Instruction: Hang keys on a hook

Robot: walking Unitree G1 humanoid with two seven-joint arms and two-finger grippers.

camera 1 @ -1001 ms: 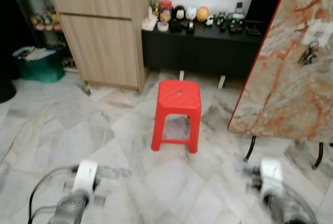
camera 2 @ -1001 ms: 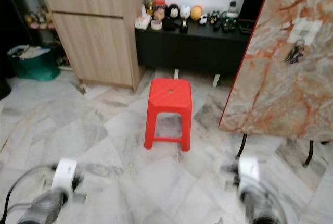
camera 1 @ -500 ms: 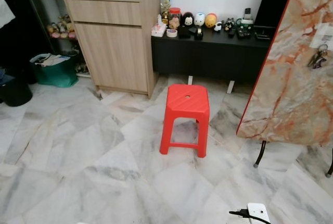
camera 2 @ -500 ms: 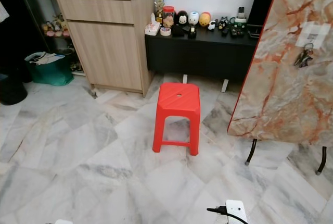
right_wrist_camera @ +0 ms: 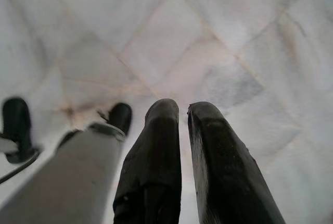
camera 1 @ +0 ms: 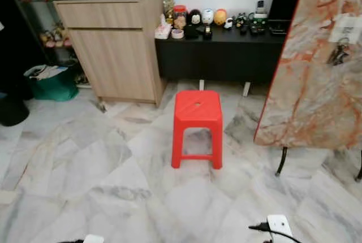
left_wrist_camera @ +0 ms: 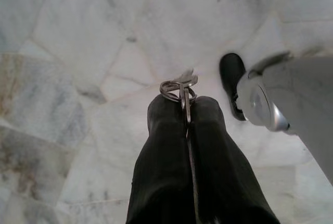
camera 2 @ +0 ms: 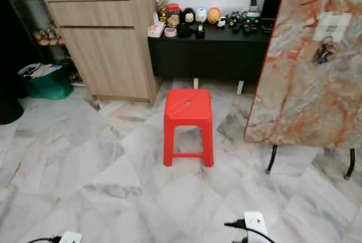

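In the left wrist view my left gripper hangs over the marble floor, shut on a metal key ring with keys that pokes out past its fingertips. My right gripper also hangs low over the floor, its fingers close together with nothing between them. At the right stands a marble-patterned board. High on it a bunch of keys hangs under a white label. The hook itself is too small to make out.
A red plastic stool stands on the marble floor ahead. Behind it are a wooden cabinet and a low black bench with figurines. A green bag sits far left. The board rests on thin black legs.
The head view has shifted and sharpened. Both arms, seen blurred at the bottom one second ago, have dropped to the lower edge.
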